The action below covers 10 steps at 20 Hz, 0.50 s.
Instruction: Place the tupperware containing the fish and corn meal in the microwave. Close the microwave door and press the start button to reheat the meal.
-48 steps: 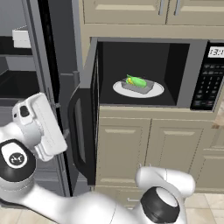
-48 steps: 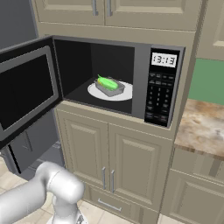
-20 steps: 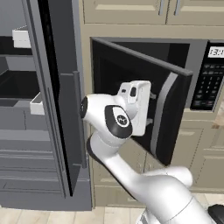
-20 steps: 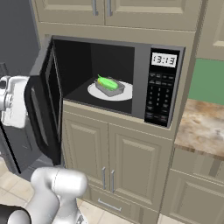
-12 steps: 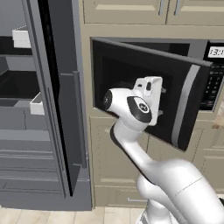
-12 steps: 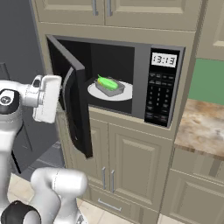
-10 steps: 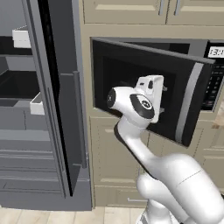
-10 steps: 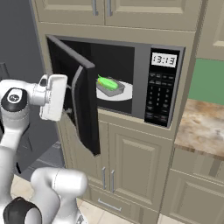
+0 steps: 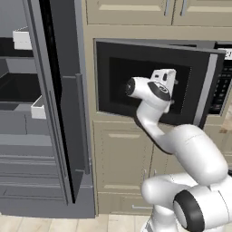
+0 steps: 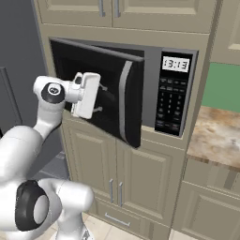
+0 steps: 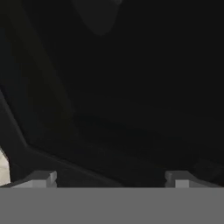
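Observation:
The microwave [image 10: 171,101] is set in the cabinet wall, its keypad panel and lit display at its right. The microwave door [image 10: 110,79] stands partly ajar, hinged on the left, with its curved silver handle [image 10: 123,93] near the free edge. My gripper [image 10: 101,98] is open, fingertips against the door's dark glass window [image 9: 136,81]. My gripper [image 9: 173,92] is over the window's right part. In the hand view my gripper [image 11: 111,181] faces dark glass with nothing between its wide-apart fingertips [image 11: 41,178]. The tupperware with the fish and corn meal is hidden behind the door.
A tall grey fridge stands open at the left, its door [image 9: 63,104] jutting out toward me, white bins [image 9: 22,38] on the inside. Beige cabinets [image 9: 122,163] run under the microwave. A speckled counter [image 10: 220,140] lies to the right.
The microwave door has swung further toward shut with my hand pressed on it, moving right. The food container, seen earlier inside, is now covered by the door.

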Tool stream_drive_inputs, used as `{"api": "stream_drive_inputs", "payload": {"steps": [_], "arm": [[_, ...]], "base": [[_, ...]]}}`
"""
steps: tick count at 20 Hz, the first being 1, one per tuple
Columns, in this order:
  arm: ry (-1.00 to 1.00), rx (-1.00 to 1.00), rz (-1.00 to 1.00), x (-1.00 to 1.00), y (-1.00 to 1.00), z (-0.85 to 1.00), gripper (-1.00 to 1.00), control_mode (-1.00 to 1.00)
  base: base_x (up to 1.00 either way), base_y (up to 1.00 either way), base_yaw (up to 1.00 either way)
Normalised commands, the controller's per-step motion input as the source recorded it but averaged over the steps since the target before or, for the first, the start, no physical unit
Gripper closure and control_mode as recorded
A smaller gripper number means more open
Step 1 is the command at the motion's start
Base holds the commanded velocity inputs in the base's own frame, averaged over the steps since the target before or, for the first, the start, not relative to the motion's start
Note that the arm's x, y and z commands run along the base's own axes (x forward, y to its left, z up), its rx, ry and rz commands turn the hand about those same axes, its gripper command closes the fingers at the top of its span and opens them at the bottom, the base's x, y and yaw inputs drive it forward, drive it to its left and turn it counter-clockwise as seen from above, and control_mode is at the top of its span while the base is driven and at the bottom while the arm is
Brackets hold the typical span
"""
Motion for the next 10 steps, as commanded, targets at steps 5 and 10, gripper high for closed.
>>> {"api": "stream_drive_inputs", "payload": {"steps": [5,10], "arm": [[0.00,0.13,0.09,0.64,-0.47,0.00,-1.00,-1.00],[-0.02,0.17,0.20,0.49,-0.54,-0.01,-1.00,-1.00]], "base": [[0.00,0.00,0.00],[0.00,0.00,0.00]]}}
